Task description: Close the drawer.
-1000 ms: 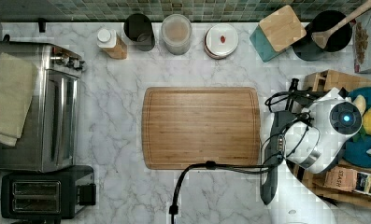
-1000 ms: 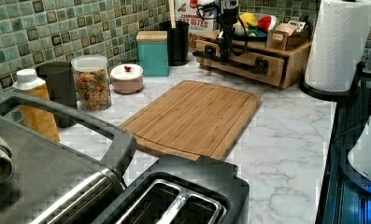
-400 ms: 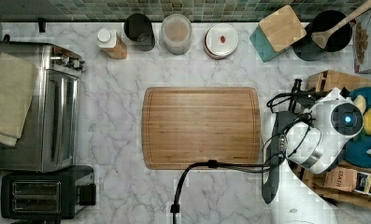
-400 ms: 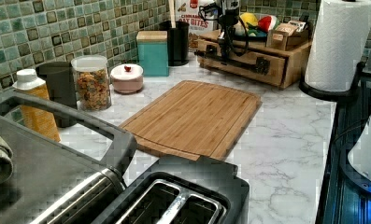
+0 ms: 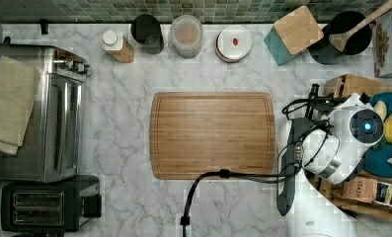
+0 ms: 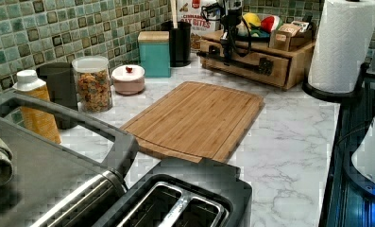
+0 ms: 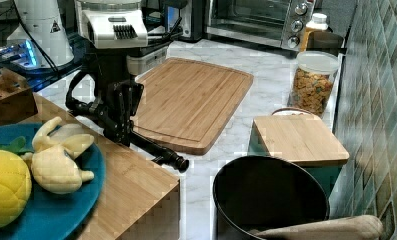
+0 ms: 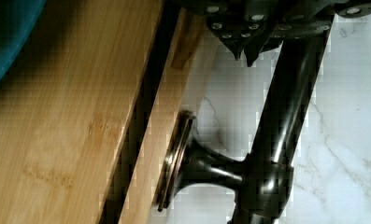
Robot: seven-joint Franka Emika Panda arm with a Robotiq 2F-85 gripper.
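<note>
Drawer (image 8: pixel 160 121) almost shut, its black bar handle (image 8: pixel 286 107) right by the fingers (image 8: pixel 248 44).

White arm (image 5: pixel 332 148), rounded shells, glowing blue ring light at wrist top; black cables looped at its 9 o'clock. Black gripper (image 7: pixel 117 117), small silver screws underneath.

Four views of one table (image 5: pixel 124 148)
Top looks straight down; left and right face across the board (image 5: pixel 212 134) from opposite ends; wrist sits close.
</note>
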